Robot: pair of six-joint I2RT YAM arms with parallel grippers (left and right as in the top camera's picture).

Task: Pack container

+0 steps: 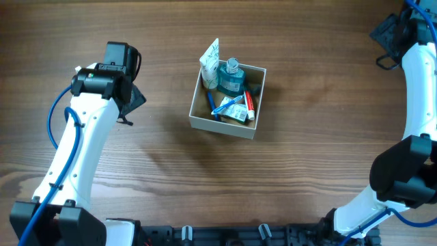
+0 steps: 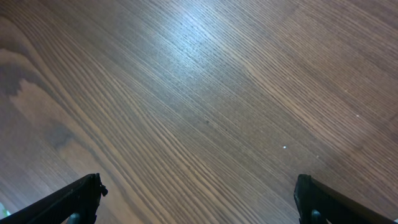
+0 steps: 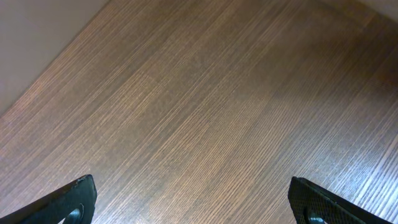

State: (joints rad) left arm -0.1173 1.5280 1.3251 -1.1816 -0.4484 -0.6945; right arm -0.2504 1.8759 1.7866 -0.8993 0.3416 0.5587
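Observation:
The container [image 1: 222, 126], a square white-walled box with a tan inside, sits at the table's middle in the overhead view. It holds a teal bottle [image 1: 231, 78], a white tube [image 1: 211, 60] leaning on its far-left corner, a blue toothbrush [image 1: 225, 104], a red-and-white tube [image 1: 249, 105] and a white-and-green packet [image 1: 233, 112]. My left gripper [image 1: 130, 101] is well left of the box; in the left wrist view it is open and empty [image 2: 198, 199] over bare wood. My right gripper [image 1: 389, 37] is at the far right corner, also open and empty [image 3: 193, 202].
The wooden tabletop [image 1: 307, 157] surrounds the box. The white left arm [image 1: 75, 157] runs along the left side and the white right arm [image 1: 416, 109] along the right edge. A pale wall or edge [image 3: 37, 37] shows in the right wrist view's upper left.

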